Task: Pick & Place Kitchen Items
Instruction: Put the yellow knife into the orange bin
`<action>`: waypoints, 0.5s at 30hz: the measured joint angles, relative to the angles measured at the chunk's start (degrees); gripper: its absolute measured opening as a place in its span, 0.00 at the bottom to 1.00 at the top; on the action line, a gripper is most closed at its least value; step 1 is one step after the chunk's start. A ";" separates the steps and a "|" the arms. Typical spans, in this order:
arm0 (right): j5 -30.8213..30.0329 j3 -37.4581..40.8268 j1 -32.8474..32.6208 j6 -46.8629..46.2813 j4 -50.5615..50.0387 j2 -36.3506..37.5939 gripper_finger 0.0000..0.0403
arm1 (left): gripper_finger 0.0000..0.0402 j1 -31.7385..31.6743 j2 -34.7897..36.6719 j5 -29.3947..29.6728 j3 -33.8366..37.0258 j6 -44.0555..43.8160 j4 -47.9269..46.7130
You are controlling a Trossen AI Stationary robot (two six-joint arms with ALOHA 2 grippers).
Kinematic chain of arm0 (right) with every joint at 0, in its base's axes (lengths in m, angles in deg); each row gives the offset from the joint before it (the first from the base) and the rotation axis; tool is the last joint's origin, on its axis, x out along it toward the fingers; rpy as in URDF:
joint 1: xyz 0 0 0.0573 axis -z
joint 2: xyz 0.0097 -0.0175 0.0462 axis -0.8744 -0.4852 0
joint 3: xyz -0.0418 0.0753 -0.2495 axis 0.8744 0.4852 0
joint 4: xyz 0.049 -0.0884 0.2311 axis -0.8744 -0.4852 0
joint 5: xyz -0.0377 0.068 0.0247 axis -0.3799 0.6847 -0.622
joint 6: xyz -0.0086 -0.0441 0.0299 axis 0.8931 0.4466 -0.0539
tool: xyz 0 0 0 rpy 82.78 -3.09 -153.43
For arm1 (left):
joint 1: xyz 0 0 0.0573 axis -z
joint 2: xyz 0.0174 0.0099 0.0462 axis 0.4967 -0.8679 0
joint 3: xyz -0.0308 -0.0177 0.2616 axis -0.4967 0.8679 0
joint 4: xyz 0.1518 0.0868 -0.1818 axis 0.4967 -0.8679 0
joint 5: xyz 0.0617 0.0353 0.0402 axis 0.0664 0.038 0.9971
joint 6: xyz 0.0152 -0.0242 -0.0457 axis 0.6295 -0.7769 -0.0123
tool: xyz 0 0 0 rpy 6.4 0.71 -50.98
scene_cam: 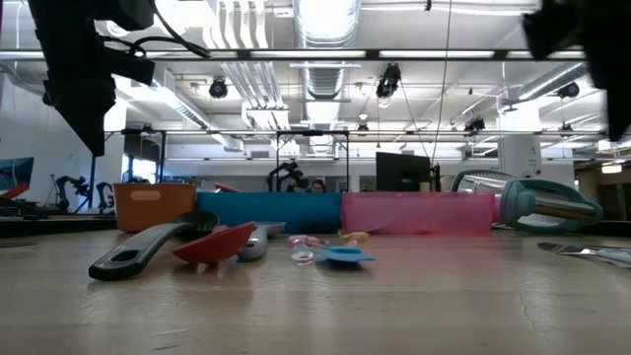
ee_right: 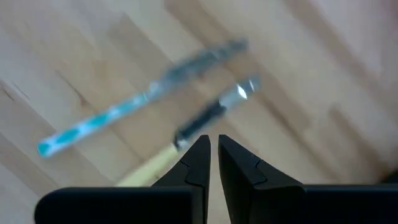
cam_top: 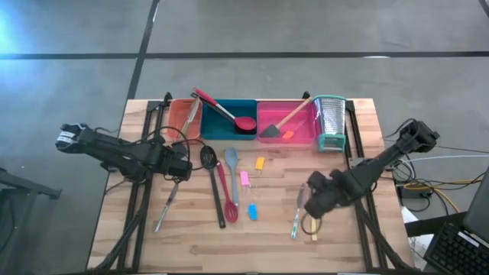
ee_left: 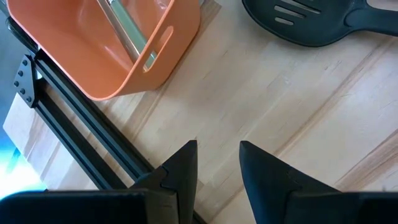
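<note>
We look down on a wooden table [cam_top: 191,244] with 3 trays lined up along its far edge: an orange tray [cam_top: 182,117], a teal tray [cam_top: 229,121] and a pink tray [cam_top: 286,124], with a metal box grater [cam_top: 330,122] lying just beside the pink one.

The left gripper [ee_left: 216,163] hangs above bare wood near the table's left side, close to the orange tray. Its 2 fingers stand a little apart with nothing between them. In its wrist view we see a metal utensil [ee_left: 127,34] lying inside the orange tray, and a black slotted spatula [ee_left: 311,22] flat on the wood nearby.

The right gripper [ee_right: 213,163] hovers over the near right part of the table. Its fingers are pressed almost together and pinch nothing. Just under them lie a teal-handled knife [ee_right: 134,99] and a wooden-handled tool [ee_right: 193,134] with a metal tip, both flat on the table and close to each other.

The other kitchen items rest in the middle of the table: a red spoon [cam_top: 226,195], a grey spoon [cam_top: 232,174], a small yellow tool [cam_top: 260,163], a small pink tool [cam_top: 244,179] and a small blue tool [cam_top: 252,211]. A silver utensil [cam_top: 166,206] lies near the left arm. A red ladle [cam_top: 225,111] sits across the teal tray, and a wooden-handled spatula [cam_top: 284,122] rests in the pink tray.
</note>
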 joint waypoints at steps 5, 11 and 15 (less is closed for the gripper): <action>5.28 4.41 -5.93 -15.45 0.15 -0.02 0.08 | 0.30 0.01 0.00 0.00 0.00 -0.01 0.00; 7.09 8.97 -8.33 -22.52 10.74 -0.02 0.16 | 0.31 0.02 0.00 0.00 0.00 -0.02 0.04; 7.05 12.57 -8.30 -22.86 22.68 -0.02 0.25 | 0.30 0.02 0.00 0.00 0.00 -0.02 0.20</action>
